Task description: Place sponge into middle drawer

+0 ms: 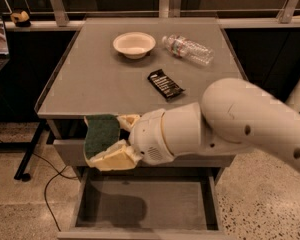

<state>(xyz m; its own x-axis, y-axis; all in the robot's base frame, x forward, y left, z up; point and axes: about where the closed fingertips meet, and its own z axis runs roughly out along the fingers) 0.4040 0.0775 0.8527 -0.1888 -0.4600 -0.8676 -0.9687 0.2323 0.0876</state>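
Over the middle drawer (155, 206), claw (119, 138) pinches sponge (100, 134), long axis near-vertical.

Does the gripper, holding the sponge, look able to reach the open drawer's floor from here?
Probably yes: the gripper, shut on the sponge, hangs above the middle drawer, which is pulled out with nothing between them.

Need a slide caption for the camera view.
Gripper holds sponge in front of the cabinet, above the open middle drawer.
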